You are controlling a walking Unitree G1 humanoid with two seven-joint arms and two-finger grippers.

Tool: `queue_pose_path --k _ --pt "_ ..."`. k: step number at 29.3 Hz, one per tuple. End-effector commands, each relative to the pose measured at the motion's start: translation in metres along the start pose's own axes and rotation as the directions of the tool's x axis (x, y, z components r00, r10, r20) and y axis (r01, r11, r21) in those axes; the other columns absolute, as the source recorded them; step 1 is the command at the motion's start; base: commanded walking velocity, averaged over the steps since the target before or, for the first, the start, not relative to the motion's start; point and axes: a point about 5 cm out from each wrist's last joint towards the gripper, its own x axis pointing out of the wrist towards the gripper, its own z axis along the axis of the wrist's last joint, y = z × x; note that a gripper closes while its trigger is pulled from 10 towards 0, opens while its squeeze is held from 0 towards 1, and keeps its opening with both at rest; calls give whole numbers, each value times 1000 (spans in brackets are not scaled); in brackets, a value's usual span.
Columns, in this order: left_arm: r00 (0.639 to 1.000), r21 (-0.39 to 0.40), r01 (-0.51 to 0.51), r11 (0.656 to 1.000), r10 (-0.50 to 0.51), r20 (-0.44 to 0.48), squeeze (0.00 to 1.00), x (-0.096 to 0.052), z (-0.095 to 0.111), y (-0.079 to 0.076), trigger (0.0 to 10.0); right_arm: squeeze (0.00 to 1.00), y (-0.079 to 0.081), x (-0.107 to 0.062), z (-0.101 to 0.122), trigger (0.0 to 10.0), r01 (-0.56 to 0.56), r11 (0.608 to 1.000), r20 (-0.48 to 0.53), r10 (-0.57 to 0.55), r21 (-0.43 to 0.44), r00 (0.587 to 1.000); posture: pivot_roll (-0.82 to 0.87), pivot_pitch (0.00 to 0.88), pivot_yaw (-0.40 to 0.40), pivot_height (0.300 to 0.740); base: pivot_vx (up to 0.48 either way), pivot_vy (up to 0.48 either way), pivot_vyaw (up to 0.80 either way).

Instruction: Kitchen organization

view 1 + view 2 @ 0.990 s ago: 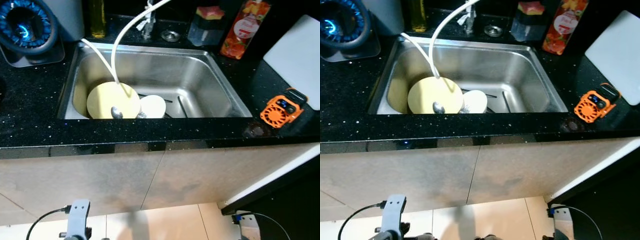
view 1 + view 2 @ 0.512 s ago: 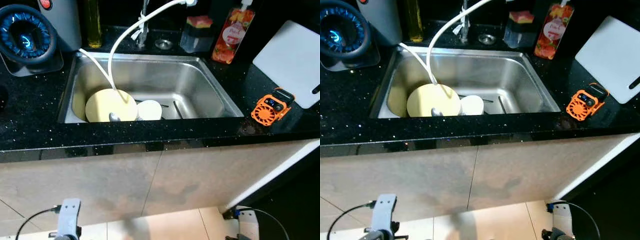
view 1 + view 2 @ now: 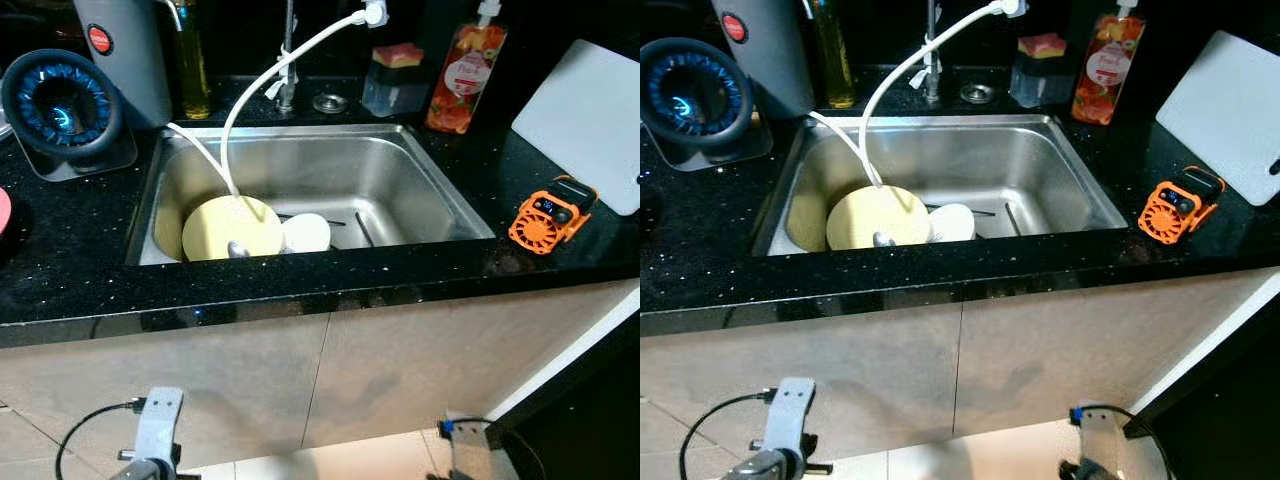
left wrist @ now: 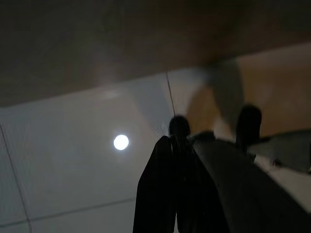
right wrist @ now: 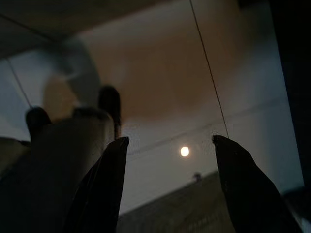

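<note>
A steel sink [image 3: 300, 135] is set into a black speckled counter [image 3: 70, 260]. In its left part lie a pale yellow plate [image 3: 232, 228], a small white bowl [image 3: 307, 232] and a spoon [image 3: 238, 249]. A white hose [image 3: 262, 75] runs from the faucet [image 3: 288, 60] down to the plate. Both arms hang low in front of the cabinet, the left arm [image 3: 155, 435] and the right arm [image 3: 465, 450]. My left gripper [image 4: 175, 141] is shut over floor tiles with nothing in it. My right gripper [image 5: 167, 141] is open and empty above the floor.
On the left counter stand a blue round device [image 3: 62, 110], a grey appliance [image 3: 125, 60] and an oil bottle [image 3: 194, 70]. A sponge holder [image 3: 396, 80], a red soap bottle [image 3: 464, 70], a white cutting board [image 3: 590, 120] and an orange gadget [image 3: 548, 215] are at the right.
The whole picture has shifted, so the camera has moved; more of the back counter shows now. The dishes in the sink stay as they were; both hanging arms have moved a little.
</note>
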Motion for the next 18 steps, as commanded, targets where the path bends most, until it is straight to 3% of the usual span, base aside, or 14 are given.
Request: queue_pose_path --k 1,9,18 --pt "998 21 24 1000 -23 -51 0 0 -14 -9 10000 0 -4 -1 -4 10000 15 1000 -13 -15 1 1000 91 40 -45 740 0 0 0" --pt "993 -23 23 999 -25 -112 0 -4 -38 -19 10000 0 -6 0 2 10000 18 1000 -3 -18 -19 1000 92 38 -66 740 0 0 0" --pt "988 5 38 999 -37 -147 0 -6 -47 -22 10000 0 14 1 6 10000 -30 999 5 30 -40 1000 96 13 -47 740 0 0 0"
